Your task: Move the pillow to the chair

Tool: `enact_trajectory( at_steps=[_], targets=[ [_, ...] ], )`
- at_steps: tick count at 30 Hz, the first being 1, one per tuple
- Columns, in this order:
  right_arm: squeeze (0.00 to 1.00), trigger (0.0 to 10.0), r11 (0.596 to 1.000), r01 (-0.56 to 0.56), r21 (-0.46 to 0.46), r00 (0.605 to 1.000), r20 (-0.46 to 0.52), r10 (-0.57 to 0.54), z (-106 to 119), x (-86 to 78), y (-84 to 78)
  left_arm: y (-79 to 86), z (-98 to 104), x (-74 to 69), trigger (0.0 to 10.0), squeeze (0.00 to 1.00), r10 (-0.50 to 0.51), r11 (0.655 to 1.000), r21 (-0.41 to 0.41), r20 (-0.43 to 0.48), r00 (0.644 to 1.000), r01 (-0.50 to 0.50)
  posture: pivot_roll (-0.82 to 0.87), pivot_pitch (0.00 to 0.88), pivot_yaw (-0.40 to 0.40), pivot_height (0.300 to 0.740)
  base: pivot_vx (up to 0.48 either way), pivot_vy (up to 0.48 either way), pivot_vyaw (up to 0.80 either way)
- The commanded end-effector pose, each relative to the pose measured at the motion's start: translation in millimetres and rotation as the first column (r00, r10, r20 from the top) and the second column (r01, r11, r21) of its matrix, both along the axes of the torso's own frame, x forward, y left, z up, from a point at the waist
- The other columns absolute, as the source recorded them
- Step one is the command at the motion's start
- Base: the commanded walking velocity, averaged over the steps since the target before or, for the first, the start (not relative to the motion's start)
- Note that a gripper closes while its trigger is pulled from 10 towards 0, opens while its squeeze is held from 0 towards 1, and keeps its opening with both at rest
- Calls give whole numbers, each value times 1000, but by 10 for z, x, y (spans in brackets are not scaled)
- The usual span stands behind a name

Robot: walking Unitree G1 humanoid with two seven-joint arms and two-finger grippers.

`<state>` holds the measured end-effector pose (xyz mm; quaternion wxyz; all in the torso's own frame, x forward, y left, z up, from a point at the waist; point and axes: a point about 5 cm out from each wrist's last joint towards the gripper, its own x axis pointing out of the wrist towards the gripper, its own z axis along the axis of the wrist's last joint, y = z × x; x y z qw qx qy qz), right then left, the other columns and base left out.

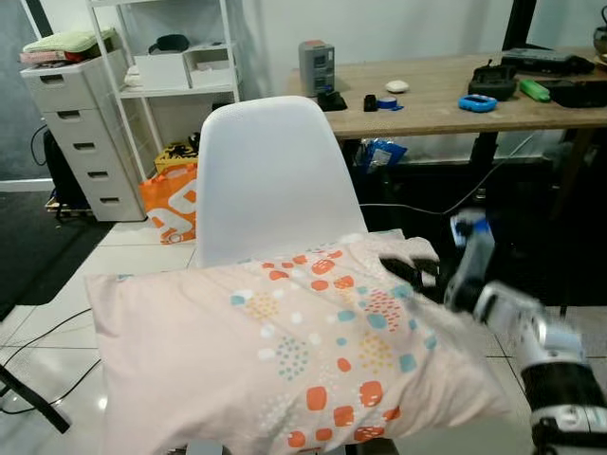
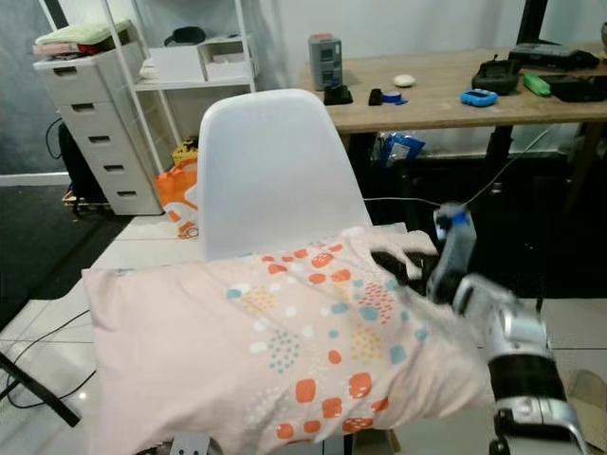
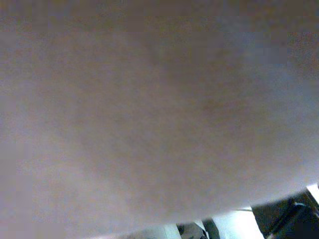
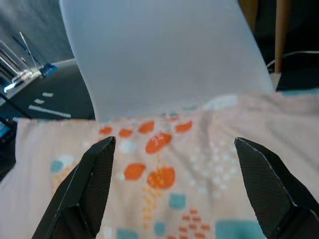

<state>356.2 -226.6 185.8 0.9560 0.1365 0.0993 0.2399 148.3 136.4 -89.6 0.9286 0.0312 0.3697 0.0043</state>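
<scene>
From the left eye view, the pillow [image 1: 285,351], pale pink with orange and teal dots, lies across the front of the white chair [image 1: 270,175], covering the seat and overhanging it on both sides; its left corner juts well out over the tiled floor [image 1: 57,284]. The chair's back stands upright just behind the pillow's far edge. The right gripper [image 1: 417,275] sits at the pillow's far right corner, its silver arm coming in from the lower right. Behind the chair a wooden table [image 1: 436,100] carries small gadgets. A white drawer unit [image 1: 81,128] and an orange bag [image 1: 171,201] stand to the left, with open floor between them and the chair.

The right eye view gives the same layout; the right gripper's black fingers [image 2: 394,265] lie over the crumpled corner of the pillow, near the chair's right edge.

In the left wrist view, blurred pink fabric lies right up against the lens, with a sliver of light floor at one edge. Whether the left jaws are open or closed cannot be told.

In the right wrist view, the jaws are spread wide with nothing between them, one finger [image 4: 89,184] on each side, hovering above the pillow's patterned top where it meets the chair back.
</scene>
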Motion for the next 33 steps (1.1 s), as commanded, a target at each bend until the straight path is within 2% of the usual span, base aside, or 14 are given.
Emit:
enact_trajectory(
  at_steps=[1, 3, 5, 6, 7, 8, 10, 13, 18, 33],
  targets=[
    [0, 10000, 997, 73, -22, 997, -37, -74, -86, 39, -69, -33, -177, -413, 10000, 0, 3, 1000, -11, -180, 984, -5, -201, 74, 28, 520, 0, 0, 0],
    [0, 10000, 995, 96, -33, 995, -34, -97, -80, 68, -80, -35, -176, -413, 10000, 0, 3, 1000, -12, -180, 984, -5, -201, 74, 28, 520, 0, 0, 0],
    [0, 10000, 997, 73, -37, 997, 18, -72, -19, 91, -31, -38, -176, -413, 10000, 0, 4, 1000, -12, -179, 984, -6, -200, 72, 26, 520, 0, 0, 0],
    [0, 10000, 1000, 28, -13, 997, 75, -27, 54, 83, 22, -39, -176, -413, 10000, 0, 6, 1000, -12, -178, 984, -8, -200, 72, 26, 520, 0, 0, 0],
    [0, 10000, 1000, 28, -13, 997, 75, -27, 54, 83, 22, -39, -176, -413, 10000, 0, 6, 1000, -12, -178, 984, -8, -200, 72, 26, 520, 0, 0, 0],
    [0, 10000, 1000, -3, 3, 993, 115, 3, 104, 73, 56, -39, -175, -413, 10000, 0, 7, 1000, -12, -178, 984, -9, -200, 72, 26, 520, 0, 0, 0],
    [0, 10000, 996, -50, 71, 982, 185, 36, 248, 44, 120, -31, -172, -414, 10000, 0, 25, 1000, -6, -170, 985, -27, -200, 78, 30, 530, 0, 0, 0],
    [0, 10000, 994, -59, 88, 979, 199, 40, 285, 35, 136, -27, -170, -415, 10000, 0, 34, 999, -3, -167, 985, -36, -200, 78, 30, 535, 0, 0, 0],
    [0, 10000, 992, -79, 97, 976, 211, 57, 317, 43, 209, 6, -177, -434, 10000, 0, 78, 996, 57, -177, 981, -68, -195, 81, 33, 555, 0, 0, 0],
    [0, 10000, 996, -38, 84, 979, 205, 20, 245, 72, 190, 29, -172, -438, 10000, 0, 128, 991, 43, -166, 978, -123, -192, 82, 40, 594, 0, 0, 0]
  ],
)
